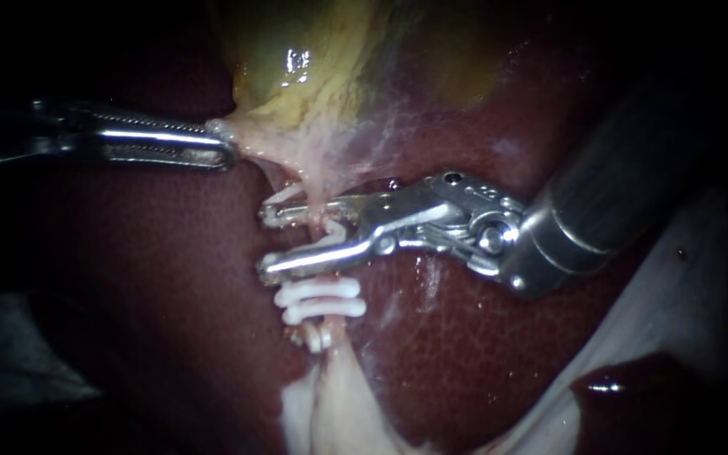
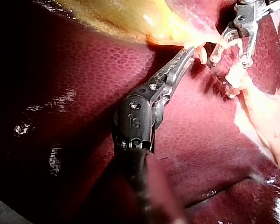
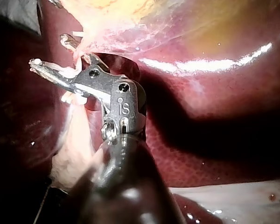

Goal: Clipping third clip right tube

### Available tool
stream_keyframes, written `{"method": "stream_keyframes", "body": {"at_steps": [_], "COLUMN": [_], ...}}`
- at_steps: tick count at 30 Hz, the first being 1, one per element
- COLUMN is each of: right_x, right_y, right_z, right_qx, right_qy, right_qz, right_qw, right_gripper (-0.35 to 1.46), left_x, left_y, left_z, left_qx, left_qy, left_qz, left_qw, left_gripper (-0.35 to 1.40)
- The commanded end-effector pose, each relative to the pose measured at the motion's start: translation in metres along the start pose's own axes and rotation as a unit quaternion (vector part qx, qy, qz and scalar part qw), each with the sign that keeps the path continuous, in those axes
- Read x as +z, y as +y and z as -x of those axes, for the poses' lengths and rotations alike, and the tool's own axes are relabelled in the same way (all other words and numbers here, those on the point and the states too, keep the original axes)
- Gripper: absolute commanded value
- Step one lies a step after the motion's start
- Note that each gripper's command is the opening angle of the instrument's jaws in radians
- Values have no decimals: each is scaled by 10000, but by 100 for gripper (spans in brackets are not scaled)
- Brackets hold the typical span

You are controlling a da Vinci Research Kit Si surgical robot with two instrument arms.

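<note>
Nearest to the camera, your right instrument [image 1: 265, 241], a thick grey shaft with a silver metal head, is lying in from the right of the frame and reaching to the centre. Its two jaws are standing wide apart and are carrying an open white plastic clip [image 1: 330, 233] between them, one leg along each jaw. They are straddling the thin pale pink tube [image 1: 319, 195], which is running down the centre of the frame. I cannot tell here whether it is the right one of two.

Just below the lower jaw, two closed white clips [image 1: 318, 299] are sitting on the same tube. Further back, at the upper left, your slim silver left instrument [image 1: 222, 143] is pinching the pale edge of the yellow-green gallbladder [image 1: 313, 76] with its jaws pressed together. It is keeping the tube stretched over the dark red liver [image 1: 170, 278].

In my judgement you are at the placing step, with the clip not yet closed. The next move is asking you to check that both clip tips are passing beyond the tube, and then to squeeze steadily.
</note>
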Motion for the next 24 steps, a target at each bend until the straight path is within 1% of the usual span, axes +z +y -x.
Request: {"method": "stream_keyframes", "body": {"at_steps": [1,5,9,11,14,15,16,17,18,19,24], "right_x": [0,-2,-5,-7,-9,-9,-9,-10,-10,-11,-14], "right_y": [-2,-4,-5,-6,-6,-6,-6,-6,-6,-6,-6], "right_z": [-2,-4,-3,-3,-4,-4,-3,-3,-2,-2,0], "right_qx": [38,163,282,281,284,314,401,459,458,545,545], "right_qy": [-6,-2,2,5,5,5,9,9,7,6,-2], "right_qz": [-7,-7,8,17,12,13,27,29,27,29,12], "right_qw": [10000,9999,9996,9996,9996,9995,9992,9989,9989,9985,9985], "right_gripper": [43,36,21,6,-8,-13,-23,-28,-35,-35,-35], "left_x": [0,0,0,0,0,0,0,0,0,0,0], "left_y": [0,0,0,0,0,0,0,0,0,0,0], "left_z": [0,0,0,0,0,0,0,0,0,0,0], "left_qx": [0,0,0,0,0,0,0,0,0,0,0], "left_qy": [0,0,0,0,0,0,0,0,0,0,0], "left_qz": [0,0,0,0,0,0,0,0,0,0,0], "left_qw": [10000,10000,10000,10000,10000,10000,10000,10000,10000,10000,10000], "left_gripper": [-35,-35,-35,-35,-35,-35,-35,-35,-35,-35,-35]}}
